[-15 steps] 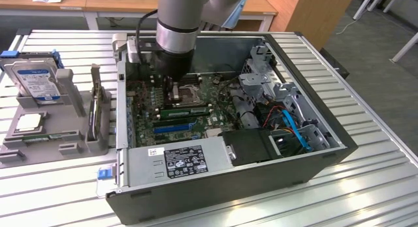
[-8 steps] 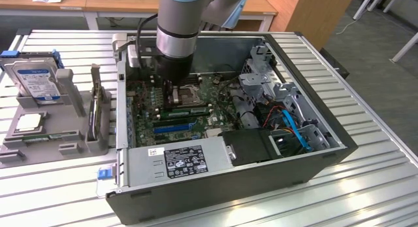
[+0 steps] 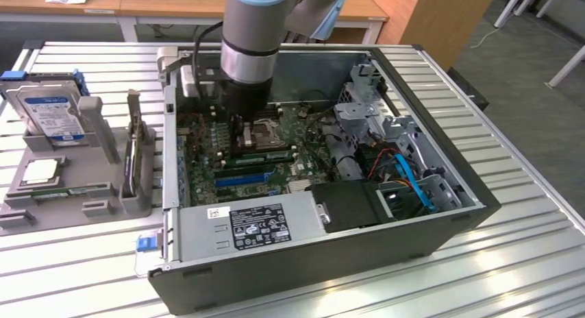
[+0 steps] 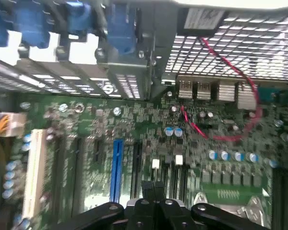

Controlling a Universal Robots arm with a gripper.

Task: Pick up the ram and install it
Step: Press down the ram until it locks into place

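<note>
Long narrow green circuit-board stick (image 3: 265,155) lying flat among the black memory slots on the green motherboard (image 3: 219,136), just on the near side of the square metal processor socket (image 3: 267,133). Long axis running from the exterior view's left to its right, parallel to the long blue expansion slot (image 3: 242,177) nearer still. Appears seated in its slot rather than loose, though hard to tell. Directly beside and slightly below the black claw (image 3: 245,129), which hangs over the socket's left edge inside the open dark tower case (image 3: 439,225). Claw pressed fully closed (image 4: 153,187), fingertips together, nothing between them.

Counted: one such stick on the board; one second thin green strip (image 3: 66,192) lying in the grey plastic parts tray (image 3: 101,208) well apart on the exterior view's left, possibly another memory stick, not certain. One silver-lidded processor chip (image 3: 41,170) and one upright blue-labelled hard drive (image 3: 53,116) in that tray. One arm, one claw
</note>
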